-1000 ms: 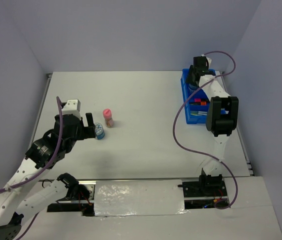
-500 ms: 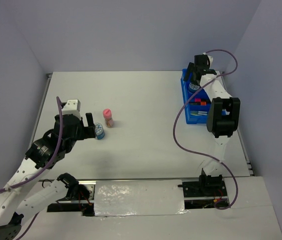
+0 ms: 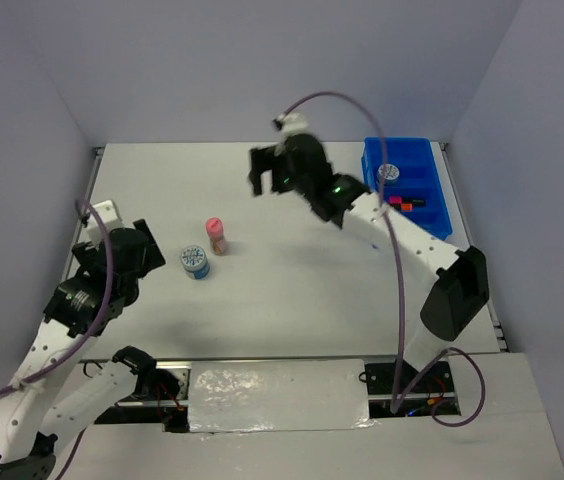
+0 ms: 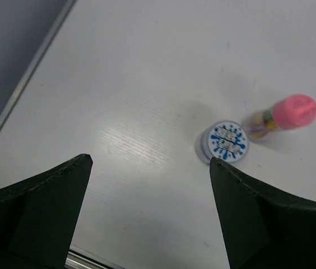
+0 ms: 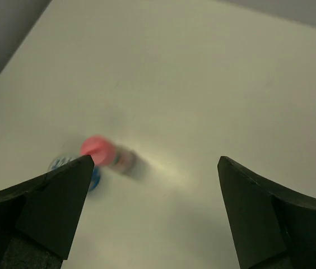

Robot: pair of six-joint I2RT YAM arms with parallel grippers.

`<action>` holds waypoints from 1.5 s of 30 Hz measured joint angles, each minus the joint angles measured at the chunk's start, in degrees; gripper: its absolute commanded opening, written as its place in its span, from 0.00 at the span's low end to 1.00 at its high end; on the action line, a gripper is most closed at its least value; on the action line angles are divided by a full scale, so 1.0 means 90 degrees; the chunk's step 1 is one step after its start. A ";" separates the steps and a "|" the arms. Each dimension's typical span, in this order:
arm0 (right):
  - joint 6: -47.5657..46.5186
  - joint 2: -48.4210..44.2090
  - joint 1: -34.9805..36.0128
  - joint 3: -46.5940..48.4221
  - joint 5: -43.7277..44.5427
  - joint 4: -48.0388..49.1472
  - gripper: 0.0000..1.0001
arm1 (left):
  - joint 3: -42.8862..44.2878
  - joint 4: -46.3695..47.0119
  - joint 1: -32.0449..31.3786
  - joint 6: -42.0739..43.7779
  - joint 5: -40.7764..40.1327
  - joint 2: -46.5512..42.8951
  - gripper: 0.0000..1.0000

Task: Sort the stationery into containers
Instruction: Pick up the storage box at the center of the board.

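A round blue-white tub (image 3: 195, 263) stands on the white table beside a pink-capped bottle (image 3: 217, 235). Both show in the left wrist view, the tub (image 4: 228, 140) and the bottle (image 4: 284, 115), and blurred in the right wrist view, the bottle (image 5: 105, 152). The bright blue tray (image 3: 409, 185) at the far right holds a second tub (image 3: 389, 173) and highlighters (image 3: 402, 202). My left gripper (image 3: 147, 243) is open and empty, left of the tub. My right gripper (image 3: 265, 180) is open and empty, raised over the far middle of the table.
Grey walls close in the table on the left, back and right. A metal rail (image 3: 87, 205) runs along the left edge. The arm bases and cables sit along the near edge.
My right arm has swung from over the blue tray leftward to the far middle of the table. My left gripper has drawn back left, away from the tub.
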 measured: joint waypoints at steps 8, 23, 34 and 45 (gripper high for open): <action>0.0301 0.0644 0.2679 -0.0838 0.0828 0.0294 1.00 | 0.0070 -0.0381 0.0576 -0.0714 -0.0816 -0.1615 0.99; 0.0002 0.3422 0.3684 0.0991 0.2106 0.0464 1.00 | -0.0017 -0.0075 0.0583 -0.0597 -0.0826 -0.2161 0.99; -0.0010 0.3869 0.3303 0.1477 0.1664 0.0401 0.98 | -0.0022 0.0041 0.0583 -0.0393 -0.0571 -0.2059 0.99; -0.0012 0.4257 0.3254 0.1562 0.1124 0.0457 0.00 | -0.0022 0.0078 0.0583 -0.0359 -0.0432 -0.1977 0.99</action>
